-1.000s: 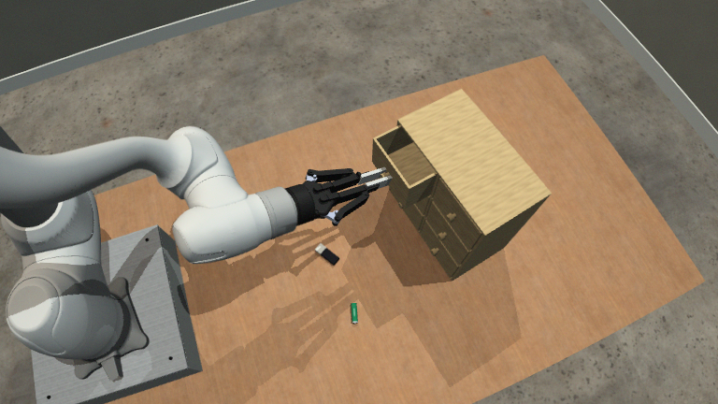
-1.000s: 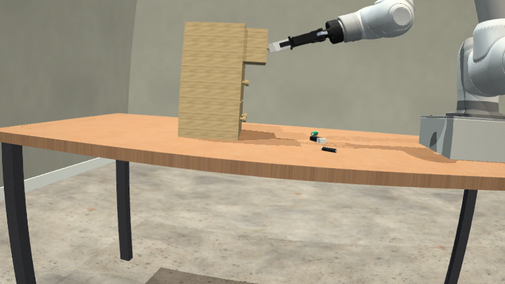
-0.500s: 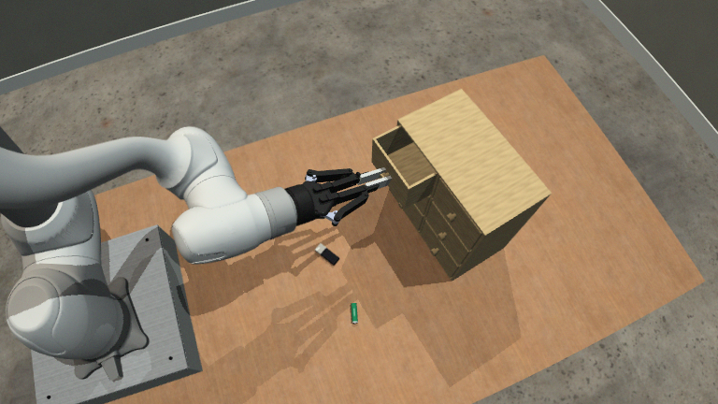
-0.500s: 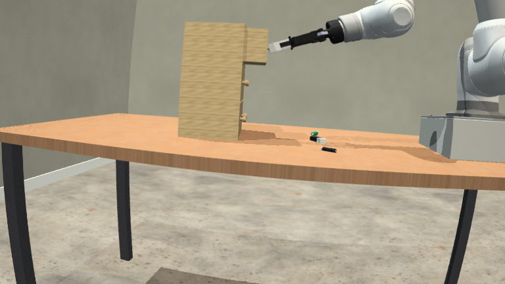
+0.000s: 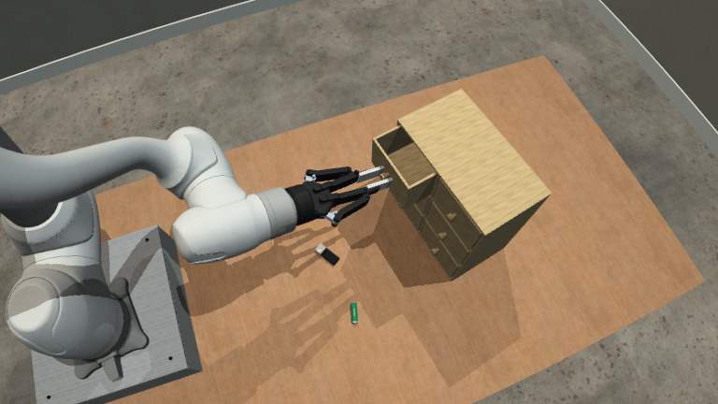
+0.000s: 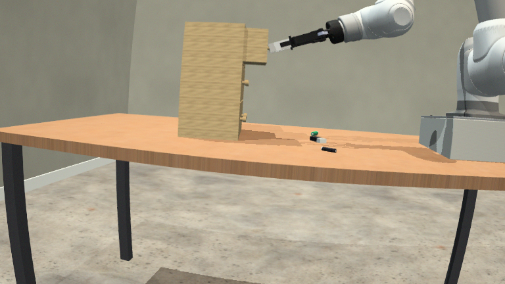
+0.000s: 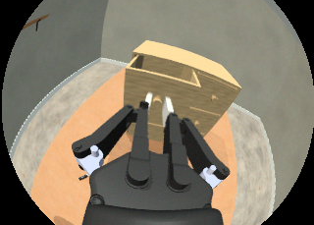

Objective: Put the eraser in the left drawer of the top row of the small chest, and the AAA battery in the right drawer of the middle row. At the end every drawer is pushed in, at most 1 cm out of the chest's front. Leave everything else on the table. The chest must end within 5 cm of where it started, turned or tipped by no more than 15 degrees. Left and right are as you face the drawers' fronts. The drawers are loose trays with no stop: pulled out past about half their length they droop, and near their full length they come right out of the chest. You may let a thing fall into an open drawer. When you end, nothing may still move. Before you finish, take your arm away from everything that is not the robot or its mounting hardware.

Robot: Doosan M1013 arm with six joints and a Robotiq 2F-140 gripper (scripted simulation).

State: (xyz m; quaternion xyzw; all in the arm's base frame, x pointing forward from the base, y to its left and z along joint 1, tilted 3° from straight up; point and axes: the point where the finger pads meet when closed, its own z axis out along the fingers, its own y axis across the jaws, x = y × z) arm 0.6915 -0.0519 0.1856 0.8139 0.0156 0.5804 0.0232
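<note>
The chest (image 5: 476, 156) (image 6: 212, 79) (image 7: 183, 56) stands upright. Its top-left drawer (image 5: 409, 162) (image 6: 256, 45) (image 7: 139, 83) is pulled part way out, looks level and shows nothing inside. My gripper (image 5: 384, 176) (image 6: 270, 47) (image 7: 157, 100) is slightly open, its fingertips on either side of that drawer's knob, with small gaps visible. The middle-right drawer (image 5: 442, 236) (image 7: 197, 123) is in. The black-and-white eraser (image 5: 330, 256) (image 6: 317, 139) lies on the table. A green battery (image 5: 353, 312) (image 6: 314, 133) and a black battery (image 6: 329, 149) lie there too; I cannot tell which is AAA.
The table (image 5: 598, 209) (image 6: 111, 132) carries the chest and the robot's metal base (image 5: 142, 272) (image 6: 476, 139). The right-hand drawers' knobs stick out of the chest's front. The arm hides the black battery in the top view.
</note>
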